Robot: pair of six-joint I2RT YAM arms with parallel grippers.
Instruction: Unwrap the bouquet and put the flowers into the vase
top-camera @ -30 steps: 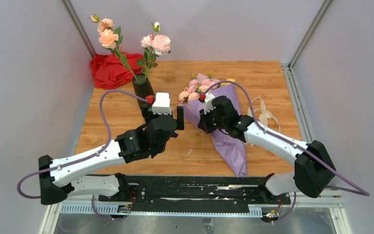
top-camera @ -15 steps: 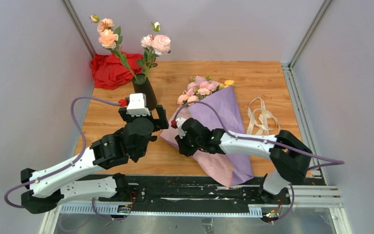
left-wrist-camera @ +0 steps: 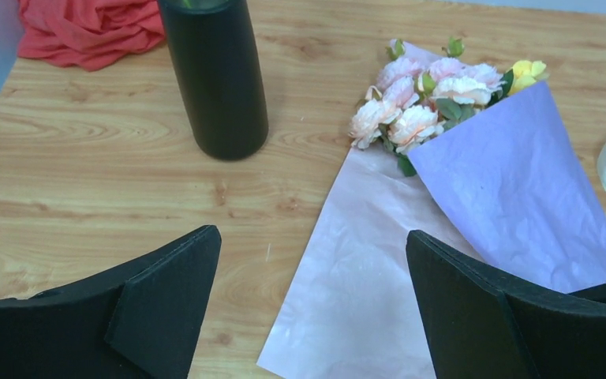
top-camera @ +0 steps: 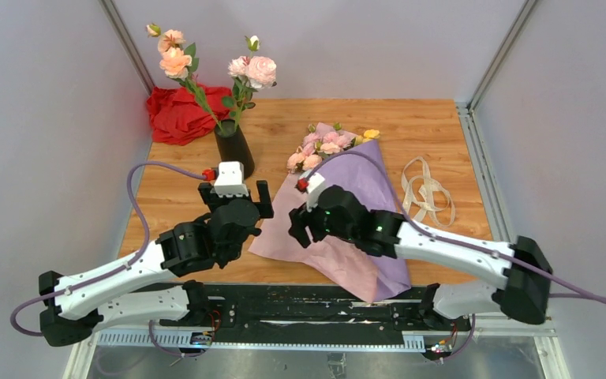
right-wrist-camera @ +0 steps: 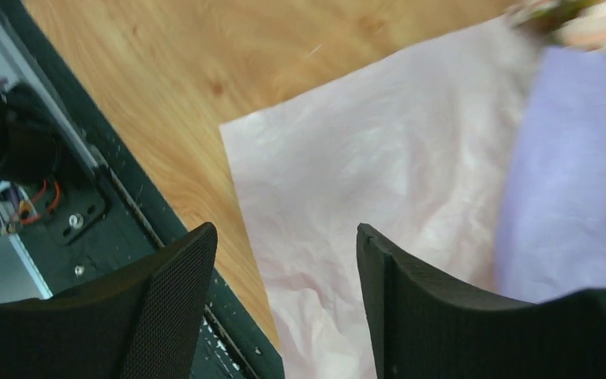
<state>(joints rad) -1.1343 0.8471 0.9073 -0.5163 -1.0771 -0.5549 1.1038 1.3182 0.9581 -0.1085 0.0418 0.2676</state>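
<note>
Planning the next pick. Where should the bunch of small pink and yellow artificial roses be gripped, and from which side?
Likely its green stems just under the small pink and yellow roses, from the matte black vase's side: there the pale pink lining lies flat and open, while lilac paper covers the far side.

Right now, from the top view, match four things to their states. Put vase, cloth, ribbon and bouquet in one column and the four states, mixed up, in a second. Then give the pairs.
Things
1. vase
2. cloth
3. ribbon
4. bouquet

States
A. lies loose, right of the bouquet
B. crumpled in the far left corner
C. stands upright with two tall roses in it
D. lies flat, one flap opened out, pink lining up

Pairs: 1-C; 2-B; 3-A; 4-D
</note>
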